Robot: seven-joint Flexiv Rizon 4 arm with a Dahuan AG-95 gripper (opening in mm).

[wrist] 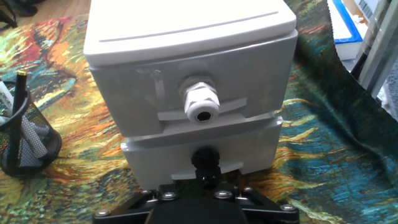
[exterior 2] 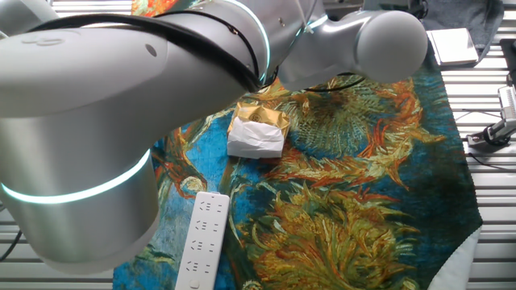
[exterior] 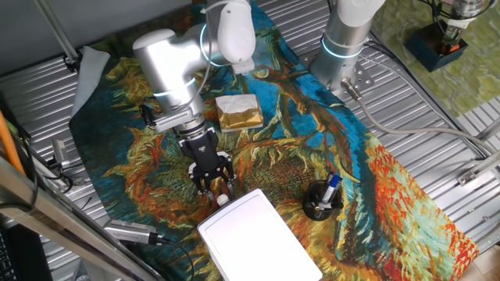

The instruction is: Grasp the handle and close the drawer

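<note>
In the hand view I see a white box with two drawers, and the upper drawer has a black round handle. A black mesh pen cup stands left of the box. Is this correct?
Not quite. In the hand view the upper drawer has a white round handle; the black handle is on the lower drawer. The rest holds: the white box has two drawers, and the black mesh pen cup stands to its left.

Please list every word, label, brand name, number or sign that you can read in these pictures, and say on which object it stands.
No text can be read in any view.
Remote control: its buttons carry marks, too small to read.
Drawer box: plain white, no label seen.
Tan-and-white block: no print seen.
Pen holder: pens show no readable print.
Arm and gripper: no brand mark readable.
</note>
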